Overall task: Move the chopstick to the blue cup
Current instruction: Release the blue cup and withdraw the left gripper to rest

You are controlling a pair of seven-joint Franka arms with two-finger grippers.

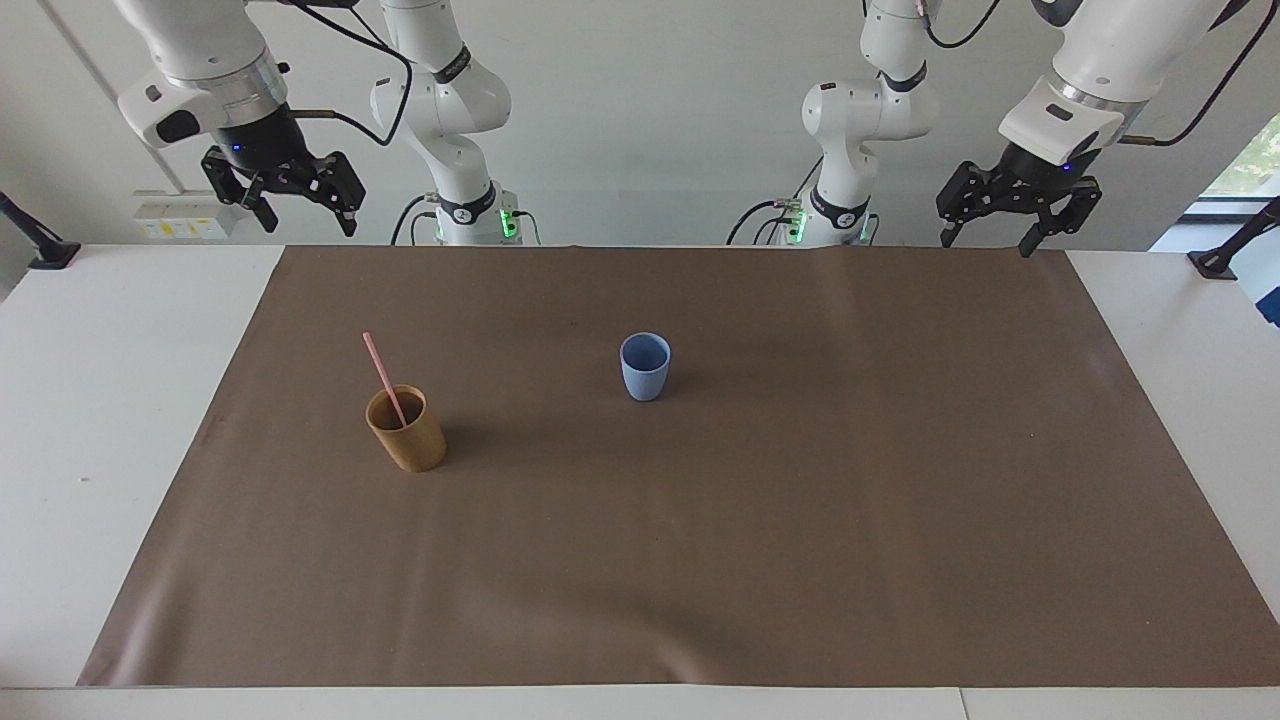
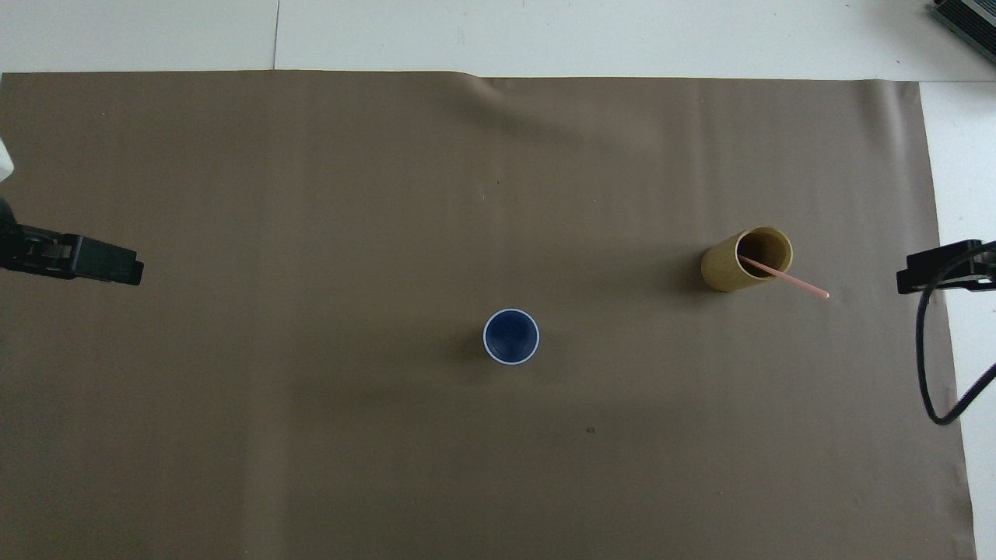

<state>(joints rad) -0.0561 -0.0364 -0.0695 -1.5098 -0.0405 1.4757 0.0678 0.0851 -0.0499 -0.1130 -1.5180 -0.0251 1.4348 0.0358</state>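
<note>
In the tan cup (image 1: pixel 406 430) toward the right arm's end, chopstick (image 1: pixel 383 378) leans on the rim, blue cup (image 1: pixel 645 366) empty mid-mat; left gripper (image 1: pixel 1007 212) and right gripper (image 1: pixel 283 196) both open, empty, raised.

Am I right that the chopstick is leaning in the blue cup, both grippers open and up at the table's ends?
No. The chopstick leans in the tan cup, as the facing view shows; the blue cup is empty. The rest holds: left gripper and right gripper are open, raised at the ends.
</note>
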